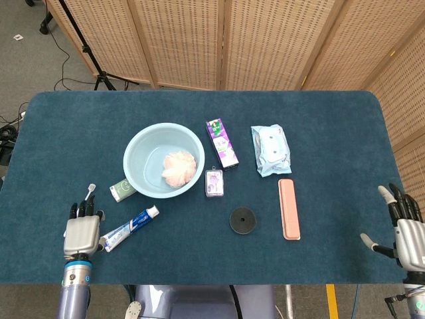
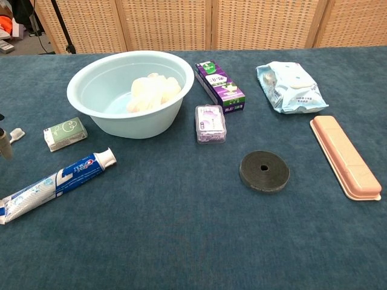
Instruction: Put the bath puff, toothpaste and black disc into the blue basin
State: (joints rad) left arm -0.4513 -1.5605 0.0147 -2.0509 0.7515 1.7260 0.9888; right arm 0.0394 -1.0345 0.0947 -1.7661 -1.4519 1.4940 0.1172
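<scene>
The light blue basin [image 1: 142, 147] [image 2: 91, 74] stands left of the table's centre with the pale pink bath puff [image 1: 178, 167] [image 2: 154, 90] inside it. In front of the basin the toothpaste tube [image 1: 129, 228] [image 2: 57, 181] lies flat, cap toward the basin. The black disc [image 1: 243, 220] [image 2: 264, 171] lies flat in the middle near the front. My left hand [image 1: 81, 232] hovers just left of the tube's tail, fingers straight, holding nothing; only a fingertip [image 2: 5, 144] shows in the chest view. My right hand [image 1: 406, 229] is at the far right edge, fingers spread and empty.
A green soap bar [image 1: 120, 189] [image 2: 65, 133] and a toothbrush [image 1: 88, 193] lie left of the basin. Right of it are a purple box [image 1: 222, 143] [image 2: 219, 84], a small clear case [image 1: 214, 182] [image 2: 210, 123], a wipes pack [image 1: 270, 150] [image 2: 290, 86] and a pink case [image 1: 288, 208] [image 2: 344, 156].
</scene>
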